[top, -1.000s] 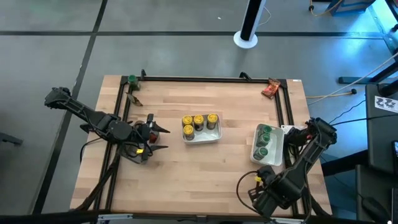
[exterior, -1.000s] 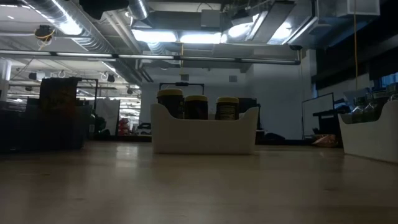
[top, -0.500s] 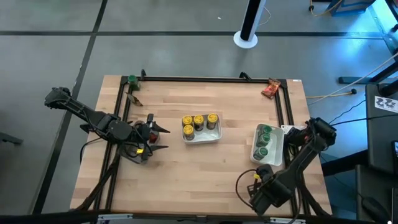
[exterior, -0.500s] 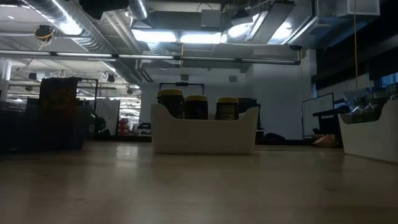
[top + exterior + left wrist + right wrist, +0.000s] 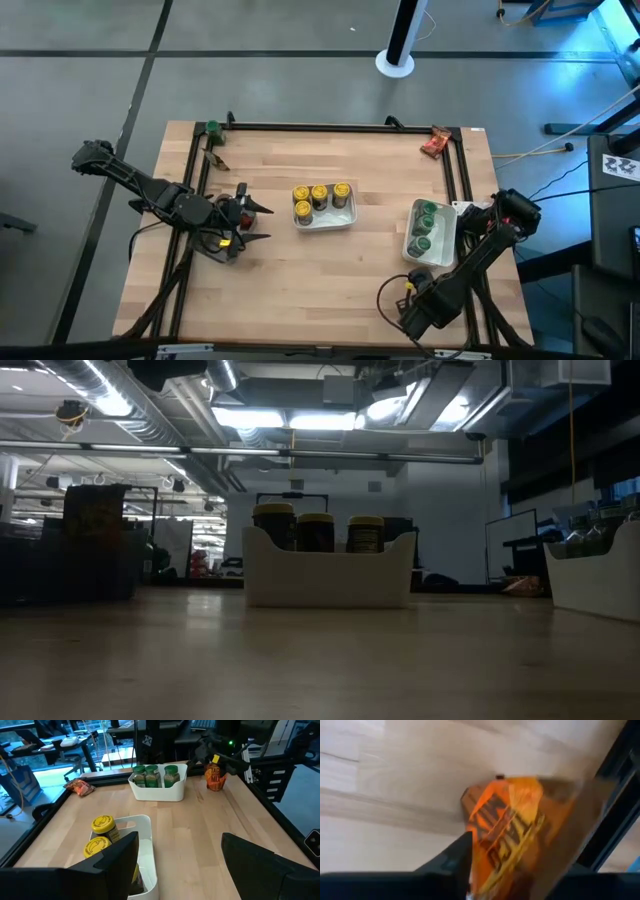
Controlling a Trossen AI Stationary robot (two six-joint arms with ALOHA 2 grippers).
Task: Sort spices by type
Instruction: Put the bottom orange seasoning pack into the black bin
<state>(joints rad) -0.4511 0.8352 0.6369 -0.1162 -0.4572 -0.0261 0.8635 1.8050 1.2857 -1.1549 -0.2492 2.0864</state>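
An orange spice packet [image 5: 505, 820] sits between the fingers of my right gripper [image 5: 512, 875], close above the wood at the table's near right corner. The left wrist view shows this packet [image 5: 214, 776] upright under that gripper [image 5: 216, 766]. The arm hides it in the high view. Yellow-lidded jars [image 5: 320, 196] stand in a white tray [image 5: 347, 217] mid-table. Green-lidded jars [image 5: 425, 225] stand in a second tray [image 5: 409, 243] at the right. My left gripper [image 5: 258, 222] waits open at the left, holding nothing. My right gripper has the orange packet between its two fingers, one dark finger [image 5: 451, 857] against the packet's printed face [image 5: 482, 842]. The fingers come from above, pointing steeply down. The packet stands upright below them; whether its lower edge rests on the table I cannot tell.
Another red-orange packet [image 5: 434, 144] lies at the far right corner on the black frame rail [image 5: 330, 126]. A brownish packet [image 5: 214, 158] lies at the far left by the rail. Bare wood [image 5: 300, 280] spreads between the trays and the near edge.
My right gripper has gone down toward the table at the near right corner. The trays and jars have not moved.
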